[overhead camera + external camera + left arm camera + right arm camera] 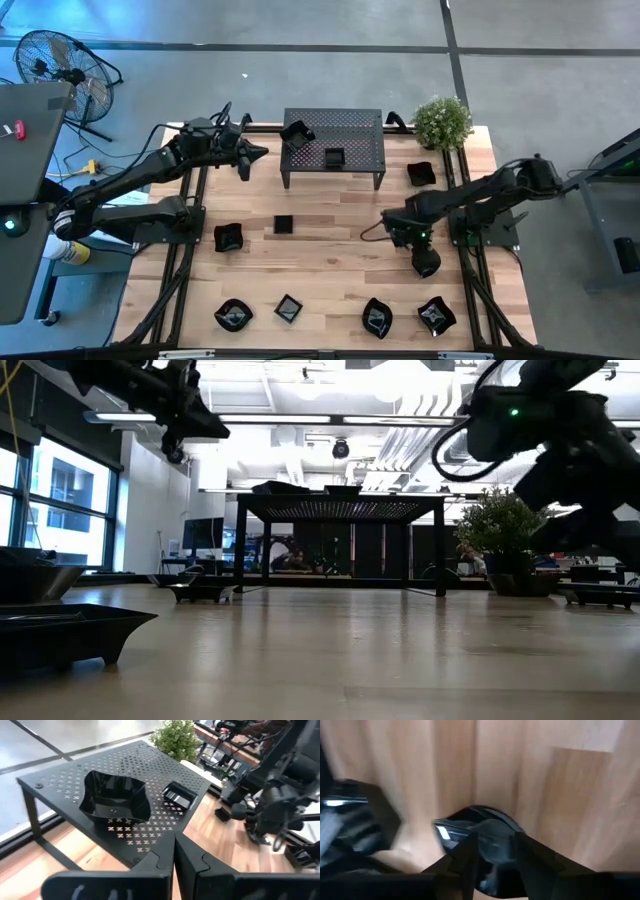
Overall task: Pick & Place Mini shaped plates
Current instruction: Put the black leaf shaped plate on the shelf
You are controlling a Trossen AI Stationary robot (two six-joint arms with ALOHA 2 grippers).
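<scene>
My right gripper point(425, 258) is part open over a round glossy black mini plate point(480, 827) at the table's right middle. My left gripper point(262, 152) is shut and empty, in the air just left of the black perforated rack point(333, 148). Two mini plates rest by their bases on the rack top: a scalloped one point(116, 797) and a small square one point(177, 797). Several more mini plates lie on the wood: one point(421, 173) at the back right, two point(283, 224) point(229, 238) mid-table, and several point(233, 315) along the near edge. My right gripper is not yet closed on the round plate's rim point(492, 840), which shows between the two fingers point(467, 852). The fingers point down from above. The fingers hide part of the plate. The gripper point(575, 460) is just above the tabletop.
A potted plant point(442, 122) stands at the rack's right end. Black frame rails run along the table's left point(180, 250) and right point(470, 250) sides. Bare wood point(330, 260) lies between the rack and the near row of plates. A fan point(55, 65) stands off the table, far left.
</scene>
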